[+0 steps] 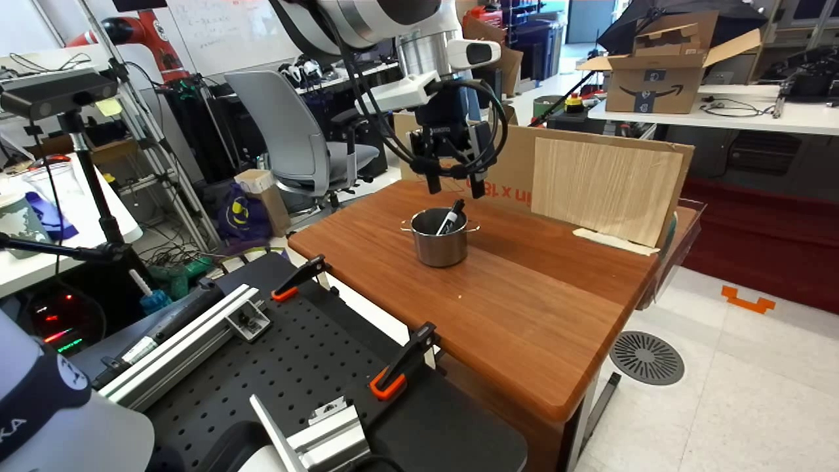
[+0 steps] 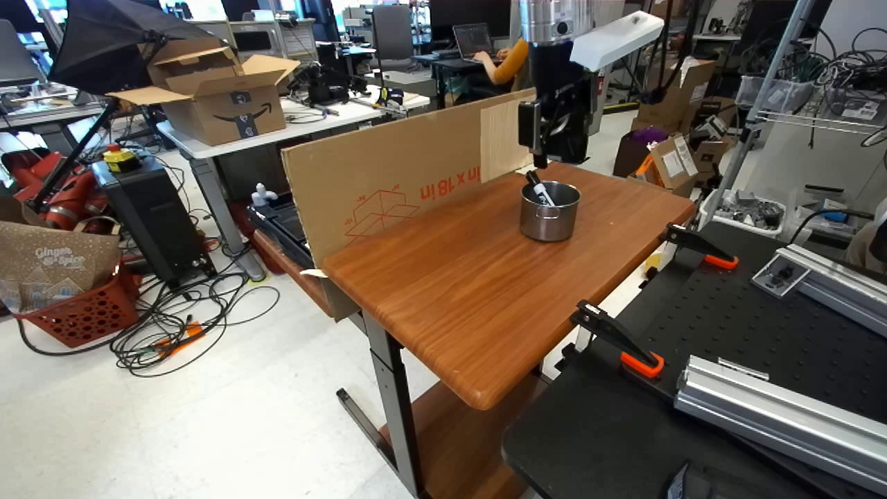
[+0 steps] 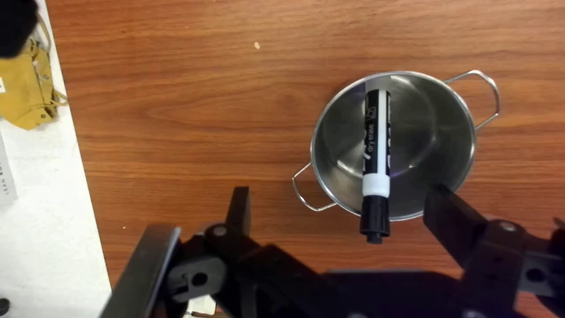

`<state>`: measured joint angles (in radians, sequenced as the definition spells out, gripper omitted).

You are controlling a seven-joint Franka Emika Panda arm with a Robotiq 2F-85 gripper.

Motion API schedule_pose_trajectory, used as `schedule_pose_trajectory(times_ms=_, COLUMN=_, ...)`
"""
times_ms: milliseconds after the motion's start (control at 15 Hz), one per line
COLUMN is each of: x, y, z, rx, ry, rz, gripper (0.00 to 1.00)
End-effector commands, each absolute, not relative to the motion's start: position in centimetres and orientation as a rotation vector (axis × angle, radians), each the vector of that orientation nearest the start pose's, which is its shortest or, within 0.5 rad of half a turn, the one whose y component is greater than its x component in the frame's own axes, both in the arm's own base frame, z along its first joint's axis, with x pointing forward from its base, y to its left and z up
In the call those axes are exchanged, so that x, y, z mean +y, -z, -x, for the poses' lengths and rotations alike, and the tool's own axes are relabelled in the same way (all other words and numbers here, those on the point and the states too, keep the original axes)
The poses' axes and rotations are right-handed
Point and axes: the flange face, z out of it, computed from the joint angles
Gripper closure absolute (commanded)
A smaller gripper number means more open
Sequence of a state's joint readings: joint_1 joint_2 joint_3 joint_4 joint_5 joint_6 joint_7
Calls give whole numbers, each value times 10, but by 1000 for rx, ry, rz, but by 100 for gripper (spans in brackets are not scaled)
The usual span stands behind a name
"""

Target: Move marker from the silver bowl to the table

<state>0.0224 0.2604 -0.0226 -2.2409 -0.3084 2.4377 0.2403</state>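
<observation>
The marker [image 1: 450,219] is a black and white dry-erase pen. It leans inside the silver bowl [image 1: 440,252], its black cap end sticking up past the rim, as in both exterior views [image 2: 540,188]. The bowl [image 2: 547,225] has two wire handles and stands upright on the reddish-brown wooden table [image 1: 524,314]. My gripper [image 1: 456,190] is above the bowl, fingers pointing down, open and empty. In the wrist view, the marker [image 3: 376,145] lies between the wide-apart fingertips [image 3: 339,192] in the picture, touching neither, its cap toward the gripper.
A cardboard sheet [image 2: 395,190] stands upright along the table's far edge, with a pale plywood board [image 1: 606,187] against it. A black perforated bench [image 1: 314,354] with orange-tipped clamps [image 1: 403,364] adjoins the near edge. A grey chair [image 1: 288,131] stands beyond the table.
</observation>
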Motion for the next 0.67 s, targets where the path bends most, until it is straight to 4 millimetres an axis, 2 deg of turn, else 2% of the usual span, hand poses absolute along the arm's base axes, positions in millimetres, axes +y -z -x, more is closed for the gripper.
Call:
schedule_pose_trajectory(times_ms=0, x=6, y=-233, z=-552, rx=10, ry=-23, rz=3363, gripper=0)
schedule_pose_trajectory(times_ms=267, x=17, y=-222, z=-564, rx=43, ry=19, rz=3333, gripper=0)
schedule_pose_trajectory(times_ms=600, x=20, y=-212, z=-573, rx=76, ry=28, rz=3336, gripper=0)
